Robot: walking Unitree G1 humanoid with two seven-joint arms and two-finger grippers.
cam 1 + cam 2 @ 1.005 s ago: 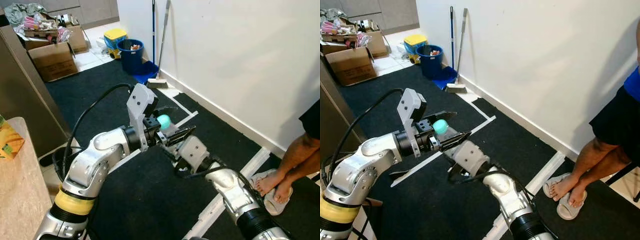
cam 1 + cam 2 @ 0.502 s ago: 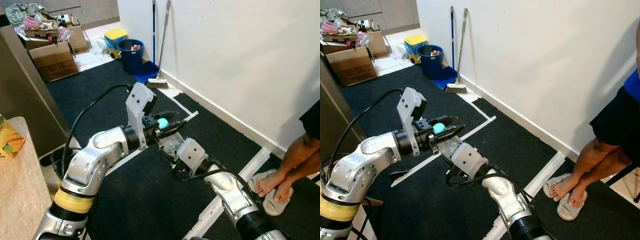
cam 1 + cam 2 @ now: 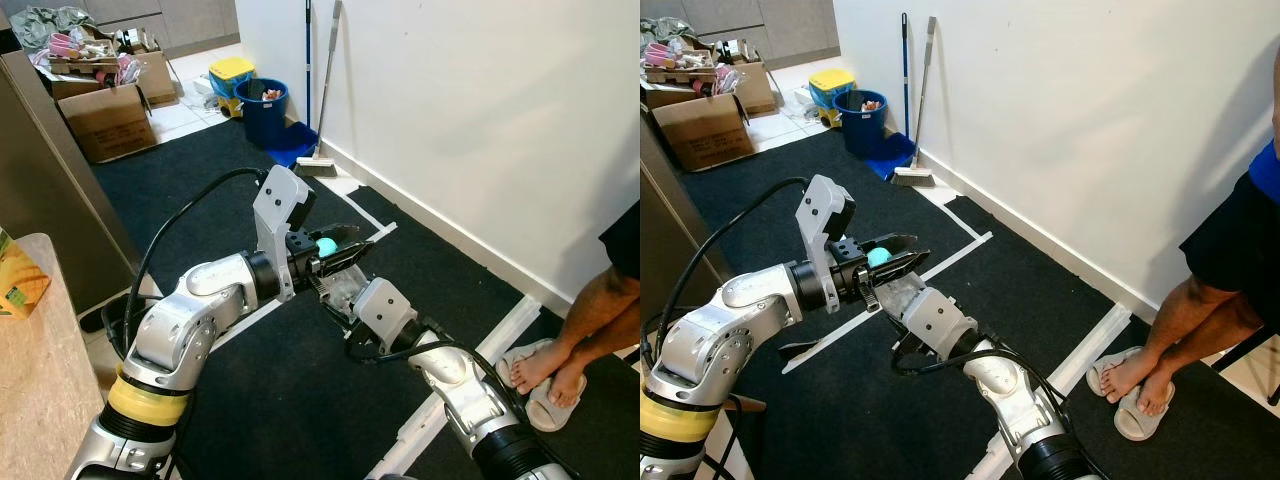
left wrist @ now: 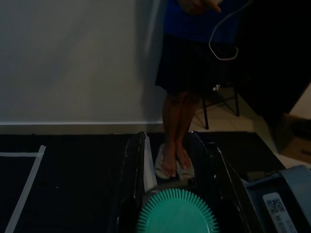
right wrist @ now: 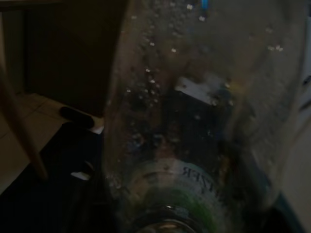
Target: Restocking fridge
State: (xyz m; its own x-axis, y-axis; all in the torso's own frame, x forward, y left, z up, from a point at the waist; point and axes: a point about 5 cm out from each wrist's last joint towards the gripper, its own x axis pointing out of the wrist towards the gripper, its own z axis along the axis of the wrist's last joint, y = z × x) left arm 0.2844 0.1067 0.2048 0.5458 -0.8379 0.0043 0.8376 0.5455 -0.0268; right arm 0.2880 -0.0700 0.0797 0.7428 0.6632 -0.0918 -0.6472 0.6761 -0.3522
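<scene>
A clear plastic bottle (image 3: 896,291) with a teal ribbed cap (image 3: 326,246) is held in the air between my two arms, above the dark carpet. My right gripper (image 3: 338,298) is shut on the bottle's body; in the right wrist view the wet bottle (image 5: 194,126) with its green label sits right up against the camera. My left gripper (image 3: 350,242) reaches in from the left. Its black fingers (image 4: 132,184) are closed on either side of the cap (image 4: 177,213).
A person stands barefoot on slippers (image 3: 545,375) at the right by the white wall. A broom (image 3: 318,165), a blue bucket (image 3: 262,108) and cardboard boxes (image 3: 105,120) lie at the far end. A counter (image 3: 40,400) carrying an orange carton (image 3: 18,285) is at my left.
My left gripper's fingers, wide apart a second ago, have closed in on the teal cap. The right arm has held the bottle almost still.
</scene>
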